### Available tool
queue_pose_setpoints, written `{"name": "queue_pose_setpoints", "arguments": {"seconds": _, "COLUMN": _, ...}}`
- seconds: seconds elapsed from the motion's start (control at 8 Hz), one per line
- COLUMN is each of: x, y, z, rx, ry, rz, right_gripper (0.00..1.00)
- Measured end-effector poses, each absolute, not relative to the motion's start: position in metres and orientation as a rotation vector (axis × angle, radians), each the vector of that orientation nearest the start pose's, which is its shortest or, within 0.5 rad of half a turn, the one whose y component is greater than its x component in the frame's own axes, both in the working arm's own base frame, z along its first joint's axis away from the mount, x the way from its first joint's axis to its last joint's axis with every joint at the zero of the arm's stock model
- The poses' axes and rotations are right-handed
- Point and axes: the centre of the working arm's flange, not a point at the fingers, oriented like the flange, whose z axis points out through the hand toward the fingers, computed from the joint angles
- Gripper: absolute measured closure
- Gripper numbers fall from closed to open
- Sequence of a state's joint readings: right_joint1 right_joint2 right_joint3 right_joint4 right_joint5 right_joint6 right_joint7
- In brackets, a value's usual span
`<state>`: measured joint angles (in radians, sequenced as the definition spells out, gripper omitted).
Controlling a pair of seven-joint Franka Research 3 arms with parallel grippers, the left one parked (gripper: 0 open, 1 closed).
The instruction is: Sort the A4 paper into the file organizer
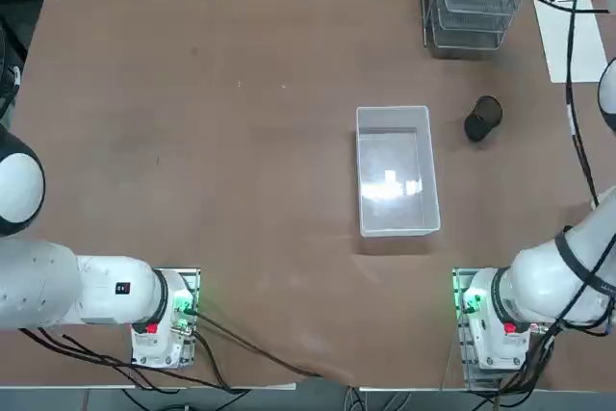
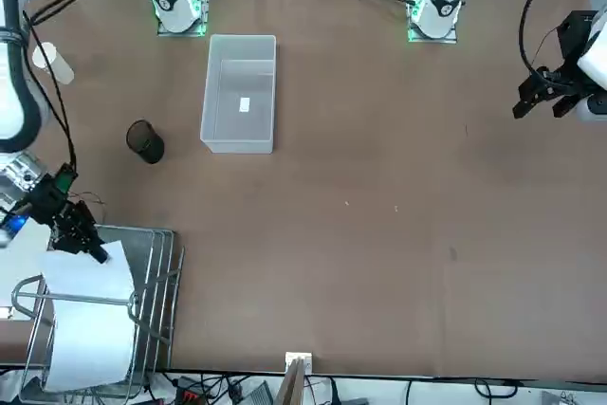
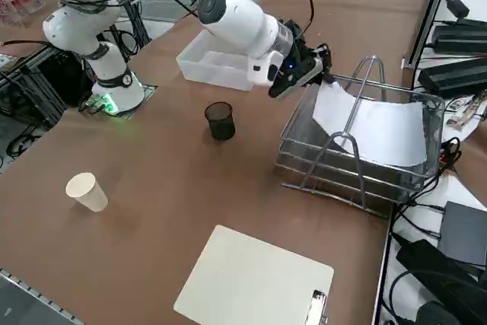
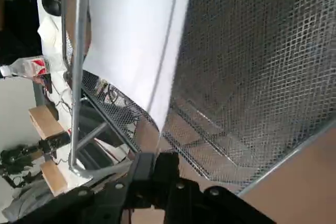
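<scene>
The A4 paper (image 2: 90, 324) (image 3: 384, 131) is a plain white sheet lying tilted in the top tray of the silver wire-mesh file organizer (image 2: 156, 253) (image 3: 335, 173), which stands at the table's far right corner. One corner of the sheet rises toward my right gripper (image 2: 93, 251) (image 3: 326, 75), which hovers over the tray's inner rim. In the wrist view the fingers (image 4: 142, 171) are pressed together at the sheet's (image 4: 131, 40) lower corner, above the mesh floor (image 4: 252, 77). The sheet passes under the rack's wire handle.
A translucent plastic bin (image 1: 395, 170) sits mid-table, with a black mesh cup (image 1: 483, 118) between it and the organizer. A paper cup (image 3: 86, 191) and a white clipboard (image 3: 255, 283) lie on the right side. Cables crowd the far edge.
</scene>
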<state>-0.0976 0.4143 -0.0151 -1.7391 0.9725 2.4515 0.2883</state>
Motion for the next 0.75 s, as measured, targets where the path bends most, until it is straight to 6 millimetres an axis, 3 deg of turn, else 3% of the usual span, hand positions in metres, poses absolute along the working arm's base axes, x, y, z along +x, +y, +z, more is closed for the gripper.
{"name": "queue_pose_setpoints", "arguments": {"seconds": 0.38, "x": 0.685, "y": -0.064, "z": 0.352, "rx": -2.066, "ry": 1.269, "rz": -0.288, "right_gripper": 0.99}}
{"name": "queue_pose_setpoints", "arguments": {"seconds": 0.75, "x": 0.686, "y": -0.066, "z": 0.342, "rx": -2.068, "ry": 1.291, "rz": -0.303, "right_gripper": 0.95}}
